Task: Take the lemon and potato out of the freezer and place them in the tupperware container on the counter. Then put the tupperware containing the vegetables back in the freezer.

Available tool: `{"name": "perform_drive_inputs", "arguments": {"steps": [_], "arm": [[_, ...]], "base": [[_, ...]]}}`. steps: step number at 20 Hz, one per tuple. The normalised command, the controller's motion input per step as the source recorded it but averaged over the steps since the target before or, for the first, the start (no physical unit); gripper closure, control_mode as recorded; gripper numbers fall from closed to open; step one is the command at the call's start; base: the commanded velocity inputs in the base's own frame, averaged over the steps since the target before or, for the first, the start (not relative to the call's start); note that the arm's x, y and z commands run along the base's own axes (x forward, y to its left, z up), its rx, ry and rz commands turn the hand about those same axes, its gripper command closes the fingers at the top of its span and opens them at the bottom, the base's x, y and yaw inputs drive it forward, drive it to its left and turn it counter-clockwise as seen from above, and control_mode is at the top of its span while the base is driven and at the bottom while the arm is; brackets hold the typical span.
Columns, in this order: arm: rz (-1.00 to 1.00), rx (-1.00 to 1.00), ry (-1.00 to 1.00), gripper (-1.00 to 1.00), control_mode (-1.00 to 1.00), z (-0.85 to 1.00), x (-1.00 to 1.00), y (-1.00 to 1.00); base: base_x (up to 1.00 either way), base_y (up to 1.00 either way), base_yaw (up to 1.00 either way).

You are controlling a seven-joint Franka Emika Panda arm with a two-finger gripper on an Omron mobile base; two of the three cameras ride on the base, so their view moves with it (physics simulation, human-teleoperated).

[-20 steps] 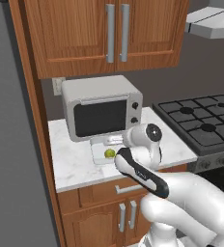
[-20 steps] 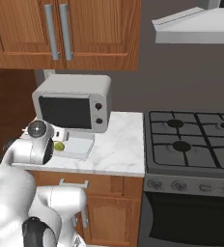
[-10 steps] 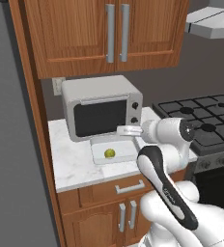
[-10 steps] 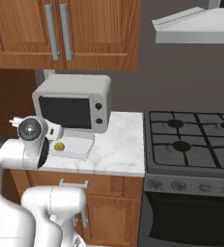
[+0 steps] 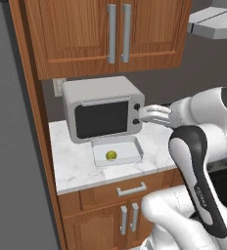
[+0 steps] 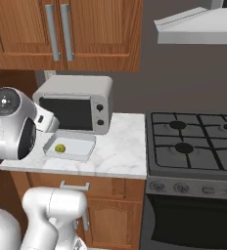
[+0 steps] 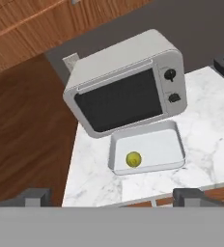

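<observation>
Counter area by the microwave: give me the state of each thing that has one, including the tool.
lemon: lying loose inside the tupperware container, near its front-left part.
tupperware container: open, flat on the counter in front of the microwave, holding just the lemon.
microwave: door shut.
upper cabinet: both doors shut.
counter: bears the microwave and the container.
tool: open, empty, raised off the container.
</observation>
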Motion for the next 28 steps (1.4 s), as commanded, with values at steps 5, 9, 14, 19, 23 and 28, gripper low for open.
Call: {"name": "perform_drive_inputs", "arguments": {"steps": [5, 9, 14, 19, 23, 28], "arm": [[-0.07, -0.09, 0.19, -1.0, -1.0, 0.52, -0.72, -0.21], [-0.01, -0.1, 0.21, -1.0, -1.0, 0.08, -0.53, -0.11], [0.0, -0.13, 0.16, -1.0, -1.0, -0.01, -0.49, -0.03], [0.0, -0.13, 0.08, -1.0, -1.0, -0.17, -0.25, -0.07], [0.0, -0.12, 0.01, -1.0, -1.0, -0.24, -0.11, -0.08], [0.0, -0.07, 0.0, -1.0, 1.0, -0.16, -0.11, 0.0]], "base": [[0.0, 0.0, 0.0], [0.0, 0.0, 0.0], [0.0, 0.0, 0.0], [0.0, 0.0, 0.0], [0.0, 0.0, 0.0], [-0.09, 0.0, 0.0]]}}
